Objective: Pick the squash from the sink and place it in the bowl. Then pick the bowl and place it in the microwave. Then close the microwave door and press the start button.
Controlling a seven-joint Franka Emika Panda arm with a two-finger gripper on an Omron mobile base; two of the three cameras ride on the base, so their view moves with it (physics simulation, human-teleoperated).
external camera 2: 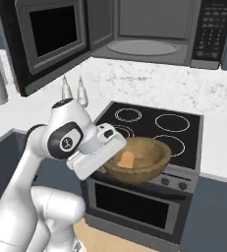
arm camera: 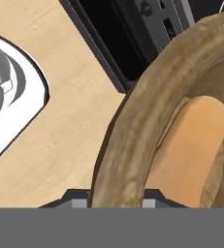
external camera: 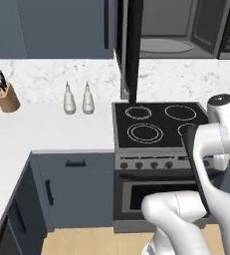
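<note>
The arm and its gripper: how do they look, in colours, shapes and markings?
The arm is made of glossy white, rounded, tube-like segments joined by dark grey to black rings. One joint has a round dark cap with a small white mark on it. The hand is a flat, boxy white block. At the gripper, the fingertips are small and dark grey with lighter grey pads. No cables are visible.
</note>
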